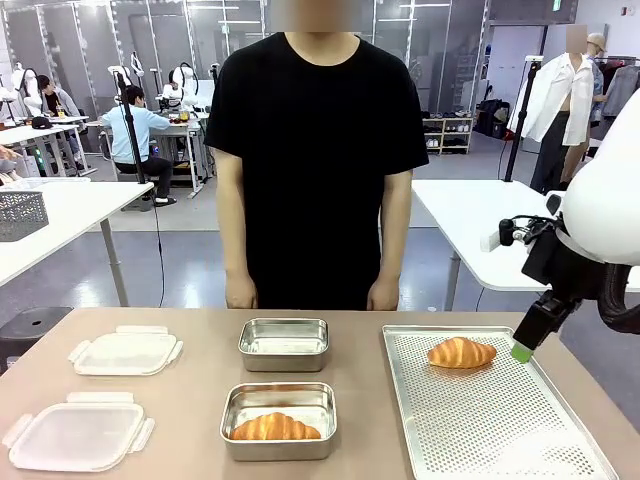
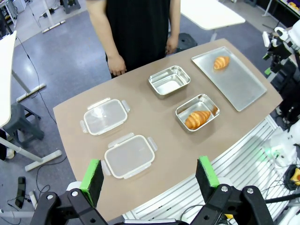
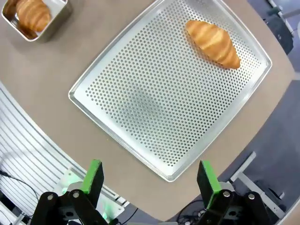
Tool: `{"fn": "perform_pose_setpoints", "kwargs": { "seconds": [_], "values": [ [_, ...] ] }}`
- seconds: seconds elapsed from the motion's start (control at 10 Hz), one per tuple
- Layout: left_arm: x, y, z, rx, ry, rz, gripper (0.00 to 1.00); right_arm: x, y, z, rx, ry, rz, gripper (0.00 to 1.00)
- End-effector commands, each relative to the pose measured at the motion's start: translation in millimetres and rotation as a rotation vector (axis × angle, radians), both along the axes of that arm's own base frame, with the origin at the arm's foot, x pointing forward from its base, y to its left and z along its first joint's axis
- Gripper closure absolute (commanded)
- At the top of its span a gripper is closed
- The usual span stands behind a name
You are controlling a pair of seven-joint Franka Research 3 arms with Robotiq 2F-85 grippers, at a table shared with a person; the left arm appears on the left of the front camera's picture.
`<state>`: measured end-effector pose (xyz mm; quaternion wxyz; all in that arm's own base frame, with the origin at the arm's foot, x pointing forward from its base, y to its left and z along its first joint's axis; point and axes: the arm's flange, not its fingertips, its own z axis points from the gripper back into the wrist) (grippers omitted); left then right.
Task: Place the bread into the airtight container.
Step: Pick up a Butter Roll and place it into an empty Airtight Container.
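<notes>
Over tray (image 3: 154, 108), right fingers (image 3: 93, 176) wide apart; left fingers (image 2: 92, 176) likewise; croissant (image 3: 213, 42) on tray.

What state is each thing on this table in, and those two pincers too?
Far rectangular steel container: empty, uncovered.
Near steel container: uncovered, holds a golden croissant.
Far clear plastic lid: off, flat on the brown table.
Near clear plastic lid: off, flat on the table.
Perforated metal tray: holds a second croissant at its far end.
Left pincer: open, empty.
Right pincer: open, empty.
</notes>
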<state>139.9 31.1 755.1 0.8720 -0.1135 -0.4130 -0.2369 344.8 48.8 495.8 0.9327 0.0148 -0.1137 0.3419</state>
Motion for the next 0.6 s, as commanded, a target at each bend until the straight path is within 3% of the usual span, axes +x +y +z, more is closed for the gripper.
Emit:
{"fn": "perform_pose_setpoints", "kwargs": {
  "seconds": [0.0, 0.2, 0.5],
  "values": [
    [-2.4, -1.5, 3.2, 0.003, -0.006, -0.004, 0.0, 3.2, -1.3, 2.1, -0.006, 0.005, 0.007, 0.0],
    [-2.4, -1.5, 3.2, 0.003, -0.006, -0.004, 0.0, 0.2, 0.3, 1.0, 0.0, -0.001, 0.001, 0.0],
    [-2.4, -1.5, 3.2, 0.003, -0.006, -0.004, 0.0, 55.0, -6.4, 5.0, -0.043, -0.013, 0.044, 0.0]
  ]
}}
